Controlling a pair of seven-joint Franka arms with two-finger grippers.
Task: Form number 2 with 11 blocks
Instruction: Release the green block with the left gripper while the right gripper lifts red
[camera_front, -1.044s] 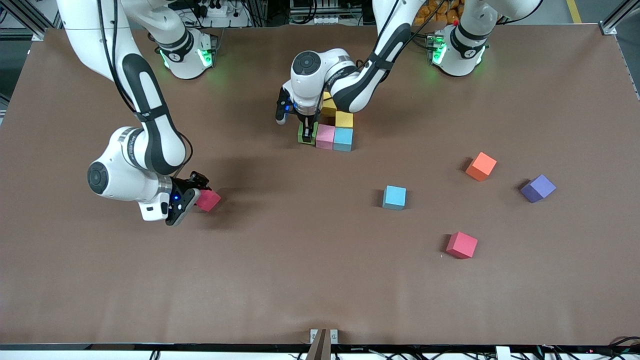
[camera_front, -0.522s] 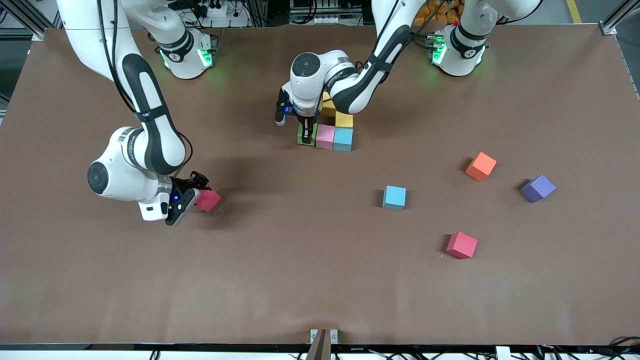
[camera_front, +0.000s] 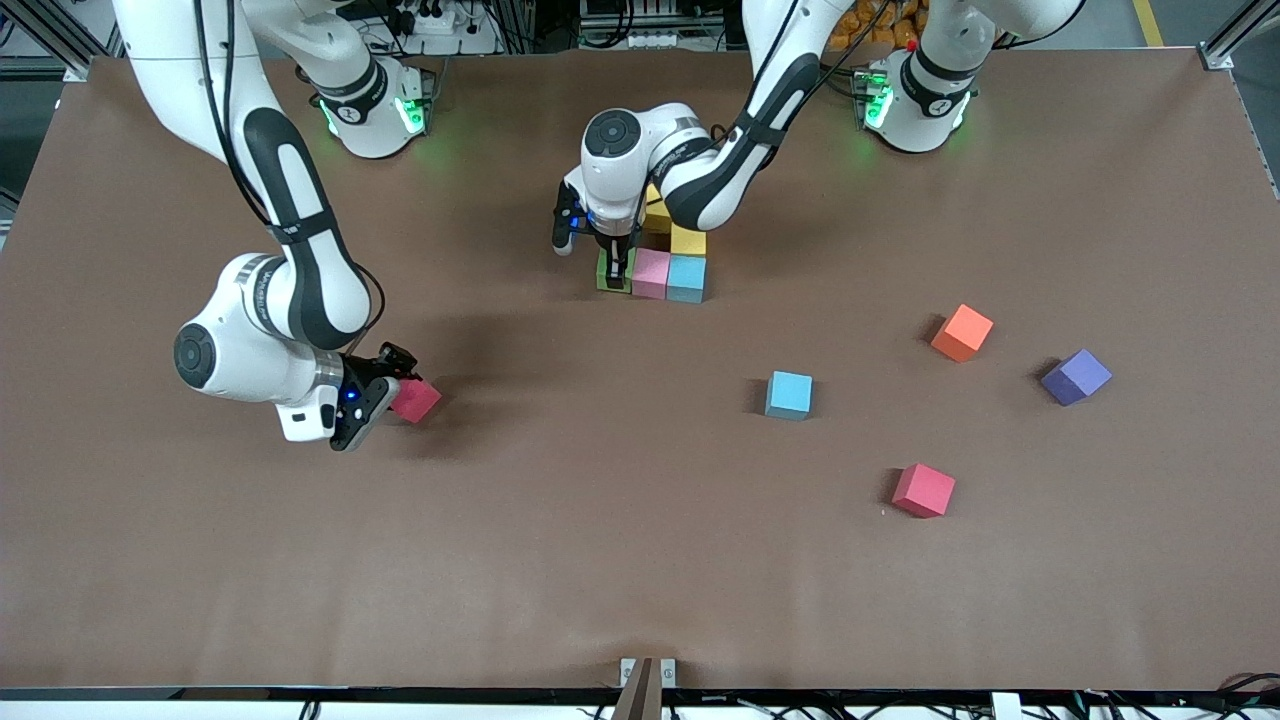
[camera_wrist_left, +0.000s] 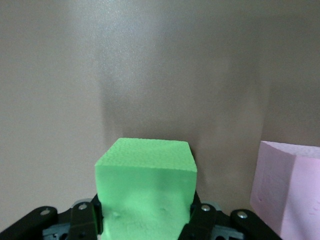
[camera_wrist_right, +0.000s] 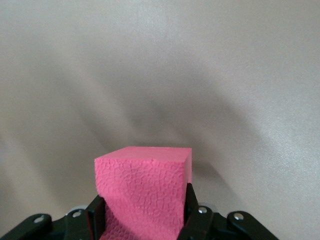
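Left hand (camera_front: 615, 268) grips green block (camera_wrist_left: 145, 192) beside pink block (camera_wrist_left: 292, 192).

Front cam high, faces both robot bases, whole tabletop (camera_front: 640, 560) visible. Wrist cams close, down past each claw; shared: held cubes.

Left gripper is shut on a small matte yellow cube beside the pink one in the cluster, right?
Not quite: the left gripper is shut on a small matte green cube, not a yellow one, as the left wrist view shows. It does sit beside the pink cube.
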